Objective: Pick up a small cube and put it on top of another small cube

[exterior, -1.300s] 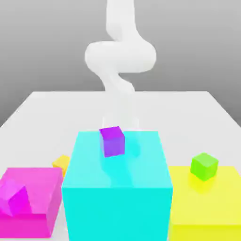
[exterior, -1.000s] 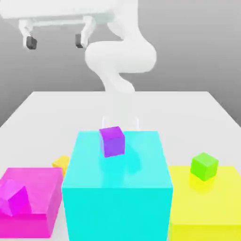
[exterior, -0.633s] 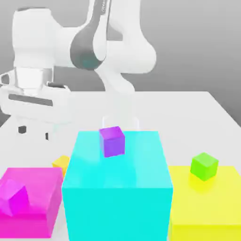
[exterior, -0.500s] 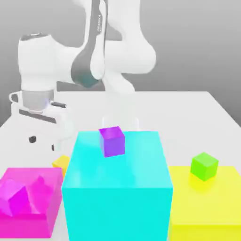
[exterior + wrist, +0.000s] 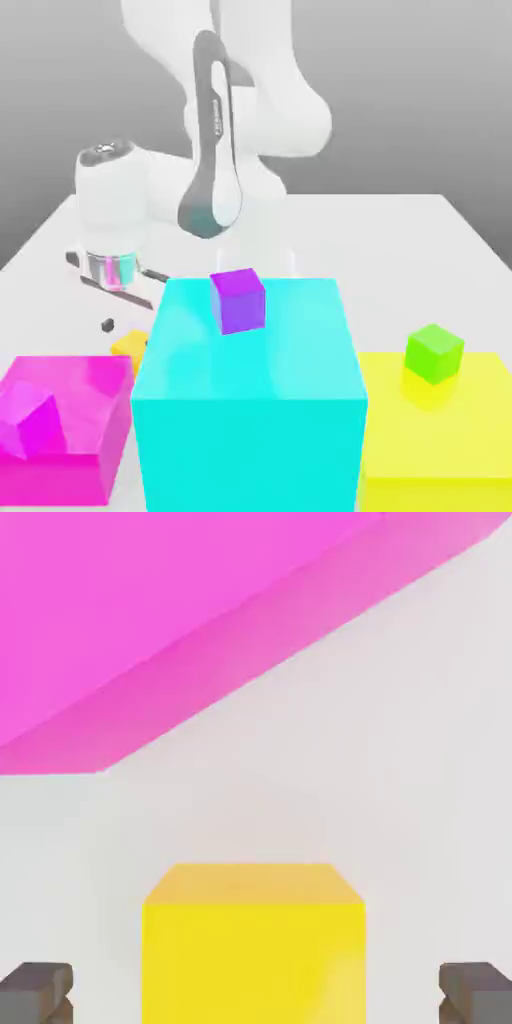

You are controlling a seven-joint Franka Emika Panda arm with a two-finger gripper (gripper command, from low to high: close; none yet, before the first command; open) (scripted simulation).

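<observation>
Exterior view, clock face centred on the cyan block (image 5: 250,420), twelve toward the arm's base: the small yellow cube (image 5: 128,346) lies on the table (image 5: 370,250) at ten o'clock, the pink block (image 5: 85,410) with its magenta cube (image 5: 28,420) near nine, the yellow block (image 5: 440,430) with its green cube (image 5: 434,354) near three, and a purple cube (image 5: 239,301) on the cyan block toward twelve. The gripper (image 5: 128,334), also near ten, has its fingers (image 5: 38,992) wide open, one each side of the small yellow cube, apart from it, holding nothing.
</observation>
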